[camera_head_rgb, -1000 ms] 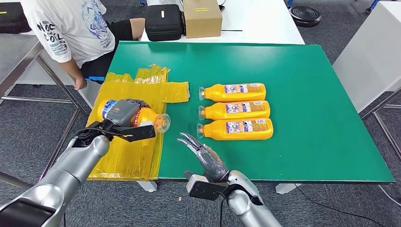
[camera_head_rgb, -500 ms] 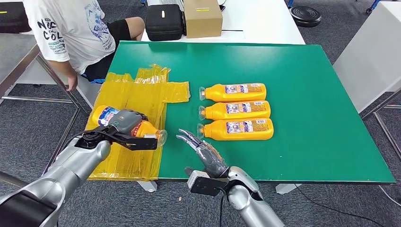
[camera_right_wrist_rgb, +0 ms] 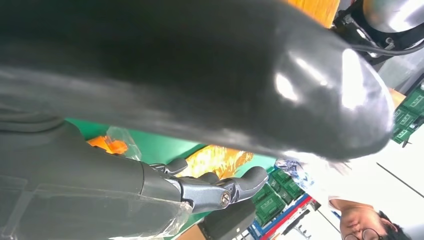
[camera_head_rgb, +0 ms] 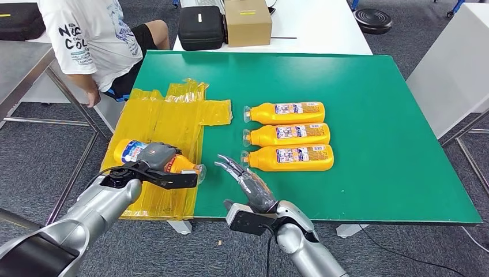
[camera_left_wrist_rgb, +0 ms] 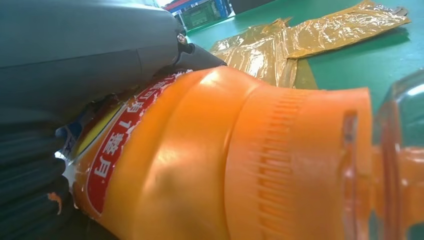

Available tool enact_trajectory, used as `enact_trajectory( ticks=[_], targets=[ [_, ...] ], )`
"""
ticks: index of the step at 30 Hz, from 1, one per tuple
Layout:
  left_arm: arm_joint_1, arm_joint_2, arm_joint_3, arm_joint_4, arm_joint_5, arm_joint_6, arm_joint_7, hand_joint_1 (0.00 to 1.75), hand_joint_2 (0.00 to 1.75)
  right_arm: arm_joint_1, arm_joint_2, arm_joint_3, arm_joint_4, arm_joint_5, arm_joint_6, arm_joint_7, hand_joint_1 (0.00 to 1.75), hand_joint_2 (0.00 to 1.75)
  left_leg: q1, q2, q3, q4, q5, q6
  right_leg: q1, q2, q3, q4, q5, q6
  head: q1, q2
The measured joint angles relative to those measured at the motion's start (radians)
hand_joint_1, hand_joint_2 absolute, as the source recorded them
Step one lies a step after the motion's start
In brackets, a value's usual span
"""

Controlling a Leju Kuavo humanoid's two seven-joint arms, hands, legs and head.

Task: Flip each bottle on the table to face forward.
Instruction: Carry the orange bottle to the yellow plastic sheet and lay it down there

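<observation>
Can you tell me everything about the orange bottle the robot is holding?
The orange bottle is shiny plastic, with a ribbed orange collar and a clear cap at its neck. It has a blue and white label near its base and a red-edged label with white writing on its side. It lies sideways over the crinkly yellow plastic sheet, cap pointing toward the robot's right hand. The left hand grips it around the middle, its grey cover over the top. The right hand is apart from it.
</observation>
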Motion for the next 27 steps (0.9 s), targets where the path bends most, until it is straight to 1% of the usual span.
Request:
enact_trajectory(
  ticks=[4, 11, 12, 13, 15, 16, 17, 27],
  targets=[
    [-0.006, -0.008, 0.000, 0.013, -0.001, -0.012, 0.001, 1.75, 1.75, -0.001, 0.002, 0.000, 0.000, 0.000, 0.000, 0.001, 0.00, 0.00, 0.000, 0.000, 0.001, 0.000, 0.000, 0.000, 0.000, 0.000, 0.001, 0.000, 0.000, 0.000, 0.000, 0.000],
    [-0.035, -0.022, 0.000, 0.048, -0.004, -0.081, 0.000, 1.75, 1.75, -0.001, 0.002, 0.000, 0.000, -0.002, 0.000, -0.001, 0.00, 0.00, 0.000, 0.000, 0.002, 0.000, 0.001, 0.000, 0.000, 0.000, 0.002, 0.000, 0.000, 0.000, 0.000, 0.000],
    [-0.038, -0.023, 0.000, 0.052, -0.004, -0.087, 0.000, 1.71, 1.75, 0.000, 0.002, 0.000, 0.000, -0.003, -0.001, -0.003, 0.00, 0.00, 0.000, 0.000, 0.002, 0.000, 0.001, 0.000, 0.000, 0.000, 0.002, 0.000, 0.000, 0.000, 0.000, 0.000],
    [-0.041, -0.025, 0.000, 0.056, -0.003, -0.092, 0.000, 1.47, 1.75, 0.001, 0.001, 0.000, 0.000, -0.003, -0.002, -0.004, 0.00, 0.00, 0.000, 0.000, 0.002, 0.000, 0.001, 0.000, 0.000, 0.000, 0.002, 0.000, 0.000, 0.000, 0.000, 0.000],
    [-0.045, -0.027, 0.000, 0.063, -0.003, -0.099, 0.000, 0.61, 1.75, 0.005, 0.000, 0.000, 0.000, -0.004, -0.003, -0.007, 0.00, 0.00, 0.000, 0.000, 0.002, 0.000, 0.001, 0.000, 0.000, 0.000, 0.002, 0.000, 0.000, 0.000, 0.000, 0.000],
    [-0.045, -0.028, 0.000, 0.065, -0.003, -0.100, 0.000, 0.21, 1.75, 0.007, -0.002, 0.000, 0.000, -0.005, -0.003, -0.007, 0.00, 0.00, 0.000, 0.000, 0.002, 0.000, 0.001, 0.000, 0.000, 0.000, 0.002, 0.000, 0.000, 0.000, 0.000, 0.000],
    [-0.046, -0.029, 0.000, 0.067, -0.002, -0.100, 0.000, 0.01, 1.75, 0.008, -0.003, 0.000, 0.000, -0.006, -0.003, -0.008, 0.00, 0.00, 0.000, 0.000, 0.002, 0.000, 0.001, 0.000, 0.000, 0.000, 0.002, 0.000, 0.000, 0.000, 0.000, 0.000],
    [-0.047, -0.032, 0.001, 0.075, -0.011, -0.115, -0.001, 0.00, 1.75, 0.012, -0.007, 0.000, 0.003, -0.032, -0.001, -0.028, 0.00, 0.00, 0.000, 0.000, 0.003, 0.000, 0.000, 0.000, 0.000, 0.000, 0.003, 0.000, 0.000, 0.000, 0.000, 0.000]
  ],
)
